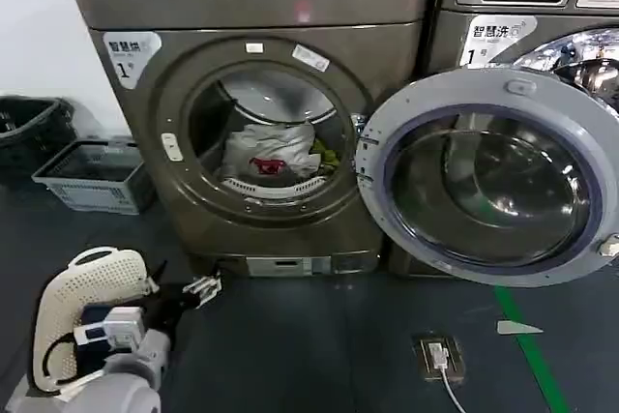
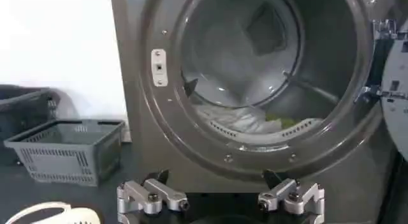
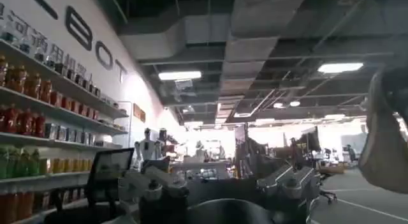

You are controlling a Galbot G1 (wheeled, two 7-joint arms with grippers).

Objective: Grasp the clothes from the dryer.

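From the head camera, we see the dryer point(image 1: 261, 123) standing with its round porthole uncovered and its glass door point(image 1: 493, 176) swung fully to the right; the clothes point(image 1: 271, 154) lie heaped in the lower part of the drum, mostly white with a red patch and a yellow-green piece at the right; our left gripper point(image 1: 201, 288) hangs low before the machine, below and left of the porthole, well apart from the clothes; a grey basket point(image 1: 92, 176) sits on the floor left of the dryer. From the left wrist camera, we see the left gripper point(image 2: 220, 196) with fingers spread wide and holding nothing, facing the drum, where the clothes point(image 2: 245, 121) rest behind the lip. From the right wrist camera, we see the right gripper point(image 3: 220, 187) spread wide and empty, pointed at a distant room with shelves point(image 3: 44, 123) along one wall.
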